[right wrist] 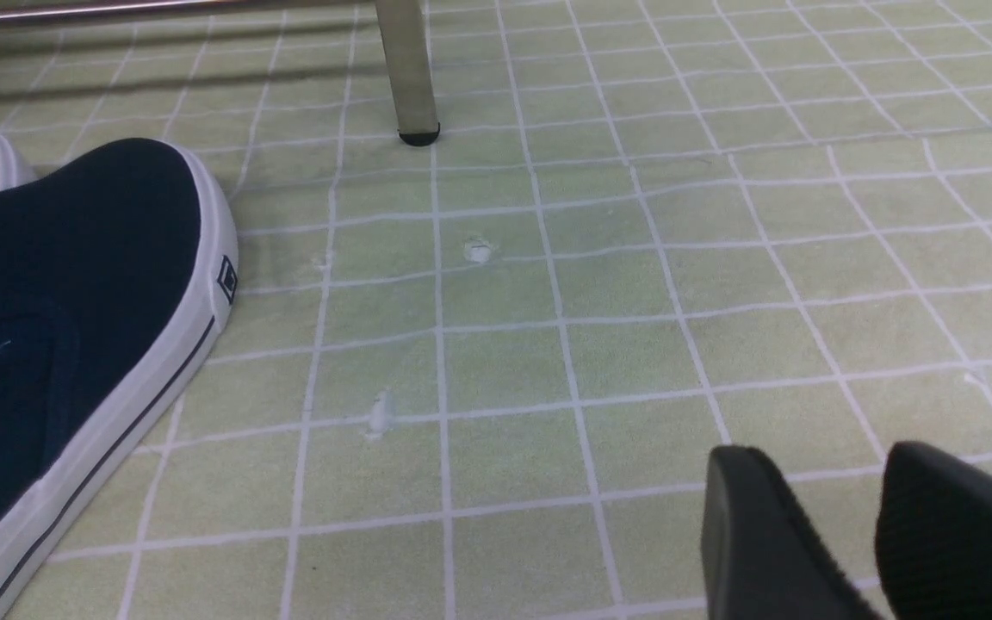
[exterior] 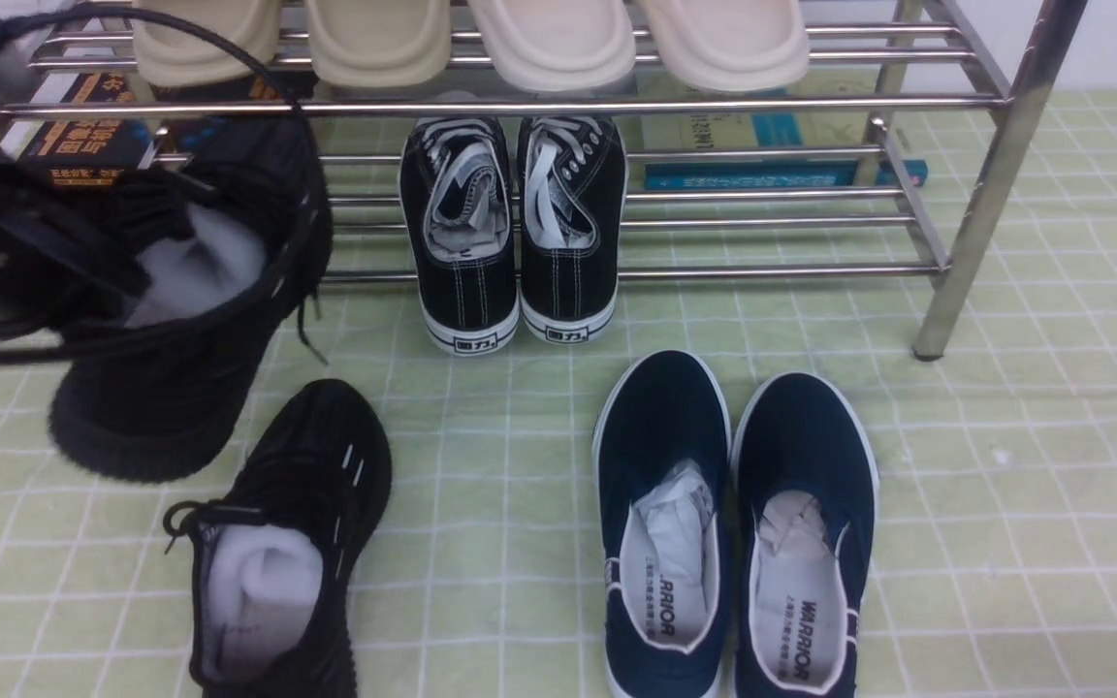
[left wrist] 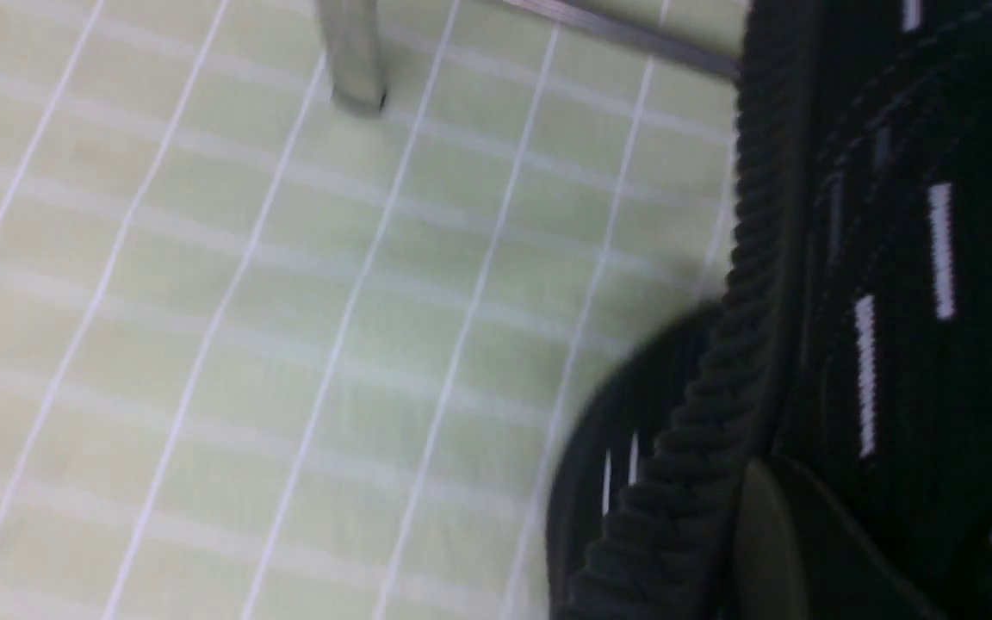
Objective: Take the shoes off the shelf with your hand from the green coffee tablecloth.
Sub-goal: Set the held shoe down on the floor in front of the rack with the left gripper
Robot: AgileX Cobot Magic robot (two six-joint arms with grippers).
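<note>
Green tablecloth [exterior: 1005, 485] lies under left jaws clamped on one half-hidden black shoe [exterior: 171, 407]; right jaws apart.

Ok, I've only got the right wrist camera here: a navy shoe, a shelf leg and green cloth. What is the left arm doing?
Observer: The left gripper is shut on one black knit sneaker, which hangs heel toward us in front of the left end of the shelf.
Operator: And its partner?
Observer: The other knit sneaker lies on the green cloth right beside the held one, toe toward the shelf.
Operator: What's on the shelf's lower tier?
Observer: A pair of black canvas sneakers, heels toward us.
</note>
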